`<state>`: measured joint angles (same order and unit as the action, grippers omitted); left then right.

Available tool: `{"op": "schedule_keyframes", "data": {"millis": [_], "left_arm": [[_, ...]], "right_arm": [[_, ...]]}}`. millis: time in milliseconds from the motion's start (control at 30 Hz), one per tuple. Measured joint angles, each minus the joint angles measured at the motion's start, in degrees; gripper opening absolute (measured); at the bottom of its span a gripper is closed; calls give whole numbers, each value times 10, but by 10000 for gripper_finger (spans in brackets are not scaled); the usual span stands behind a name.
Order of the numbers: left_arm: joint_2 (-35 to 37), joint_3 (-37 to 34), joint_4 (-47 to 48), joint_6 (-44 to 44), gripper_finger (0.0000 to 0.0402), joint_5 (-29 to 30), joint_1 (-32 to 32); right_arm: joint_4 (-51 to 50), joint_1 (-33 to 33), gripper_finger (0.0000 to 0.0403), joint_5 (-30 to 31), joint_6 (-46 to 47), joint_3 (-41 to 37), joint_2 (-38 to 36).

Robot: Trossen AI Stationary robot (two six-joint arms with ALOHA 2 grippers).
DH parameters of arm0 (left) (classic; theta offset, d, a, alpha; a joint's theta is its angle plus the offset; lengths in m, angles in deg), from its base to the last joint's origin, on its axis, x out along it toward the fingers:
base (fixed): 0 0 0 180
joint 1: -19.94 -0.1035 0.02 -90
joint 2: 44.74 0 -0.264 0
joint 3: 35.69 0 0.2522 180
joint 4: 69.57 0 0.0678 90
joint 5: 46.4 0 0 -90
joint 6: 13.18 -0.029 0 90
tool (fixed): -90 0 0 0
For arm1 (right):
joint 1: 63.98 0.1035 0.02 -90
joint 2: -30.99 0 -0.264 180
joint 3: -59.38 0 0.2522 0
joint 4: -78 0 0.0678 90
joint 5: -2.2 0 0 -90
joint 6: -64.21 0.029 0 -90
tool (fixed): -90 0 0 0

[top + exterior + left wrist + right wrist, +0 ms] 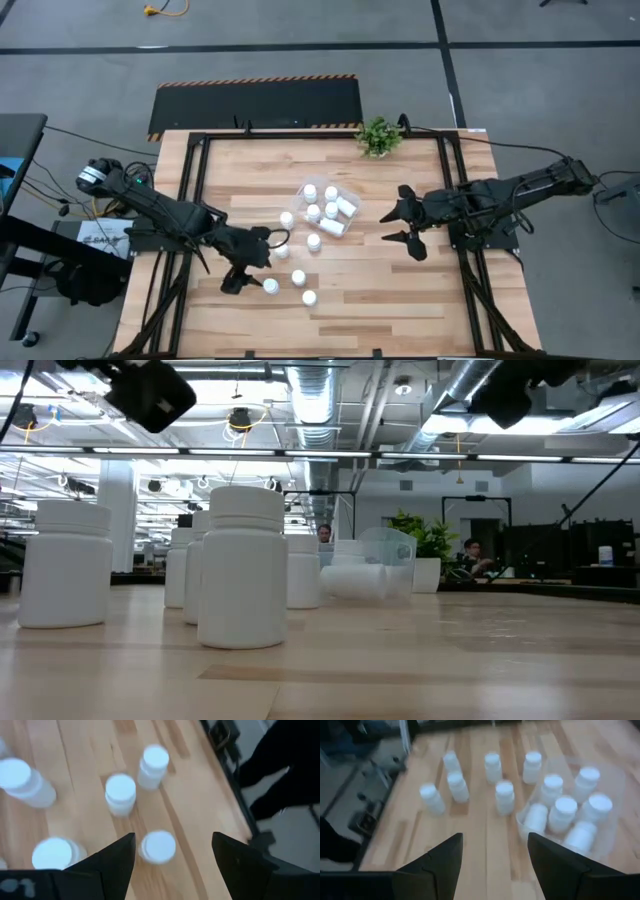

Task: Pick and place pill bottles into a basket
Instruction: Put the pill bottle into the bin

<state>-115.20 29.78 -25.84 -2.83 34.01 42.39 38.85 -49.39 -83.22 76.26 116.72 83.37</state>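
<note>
Loose pill bottle [159, 846] between open left tool [172, 851] fingers, untouched

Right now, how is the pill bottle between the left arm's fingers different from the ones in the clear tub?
The small white capped pill bottle framed by the open left gripper stands upright on bare wood, alone. The white bottles inside the clear plastic rectangular basket are crowded together, and some lie on their sides. All look alike: white with white caps. Neither gripper holds one; the right gripper hangs open.
</note>
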Motion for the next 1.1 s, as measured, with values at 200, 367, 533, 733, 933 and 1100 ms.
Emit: {"op": "schedule_keyframes", "data": {"millis": [200,367,533,733,933,1100], "left_arm": [[-57,67,103,-17,251,43,31],[-109,102,118,-40,251,46,32],[-123,110,120,-53,251,48,30],[-151,113,119,-27,251,54,40],[-196,112,114,2,251,41,60],[-215,112,99,24,251,40,70]], "right_arm": [[-31,-9,218,0,-14,-1,12],[-28,-18,218,15,-43,0,14],[-27,-29,218,33,-73,0,11],[-1,-31,218,29,-104,0,12],[38,-31,218,-88,-164,0,12],[36,-31,218,-182,-203,0,17]]}}
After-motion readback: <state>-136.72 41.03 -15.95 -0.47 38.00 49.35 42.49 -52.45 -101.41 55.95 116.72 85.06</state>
